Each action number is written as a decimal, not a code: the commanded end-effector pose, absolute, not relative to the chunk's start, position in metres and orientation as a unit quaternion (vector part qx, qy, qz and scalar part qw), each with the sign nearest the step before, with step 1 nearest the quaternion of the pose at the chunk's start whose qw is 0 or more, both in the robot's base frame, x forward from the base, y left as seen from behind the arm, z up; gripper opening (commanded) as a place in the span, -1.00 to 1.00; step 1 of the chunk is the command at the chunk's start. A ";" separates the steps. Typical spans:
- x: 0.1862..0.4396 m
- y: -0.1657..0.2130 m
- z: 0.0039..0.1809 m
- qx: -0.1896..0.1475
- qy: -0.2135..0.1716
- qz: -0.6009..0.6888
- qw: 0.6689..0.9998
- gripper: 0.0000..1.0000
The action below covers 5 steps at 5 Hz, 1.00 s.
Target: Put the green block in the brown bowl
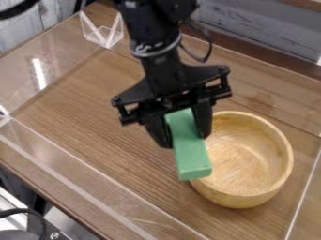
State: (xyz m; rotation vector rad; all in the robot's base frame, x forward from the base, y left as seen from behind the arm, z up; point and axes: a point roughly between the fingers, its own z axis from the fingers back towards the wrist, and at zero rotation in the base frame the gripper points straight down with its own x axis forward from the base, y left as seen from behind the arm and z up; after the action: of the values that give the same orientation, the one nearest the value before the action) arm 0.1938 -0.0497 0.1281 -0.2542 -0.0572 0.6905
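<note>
Green block [192,154]: pinched at its upper end between the jaws of the gripper [183,125], hanging tilted below them, lower end over the near-left rim of the brown bowl [251,159]. Bowl: upright on the wooden counter [75,112].

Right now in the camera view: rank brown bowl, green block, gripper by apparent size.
1. gripper, with its black mount, though it hangs nearer the camera, so its lead over the bowl is unsure
2. brown bowl
3. green block, clearly smallest, partly hidden by the closed jaws holding it
</note>
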 end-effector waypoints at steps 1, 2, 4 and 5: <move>0.200 -0.050 0.145 -0.136 -0.052 0.310 0.939 -1.00; 0.208 -0.058 0.149 -0.140 -0.060 0.294 0.944 -1.00; 0.226 -0.088 0.155 -0.149 -0.074 0.238 0.957 -1.00; 0.231 -0.096 0.160 -0.154 -0.086 0.229 0.957 -1.00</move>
State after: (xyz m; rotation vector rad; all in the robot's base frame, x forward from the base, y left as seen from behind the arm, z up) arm 0.2230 -0.0935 0.1466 -0.2889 -0.1269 0.4766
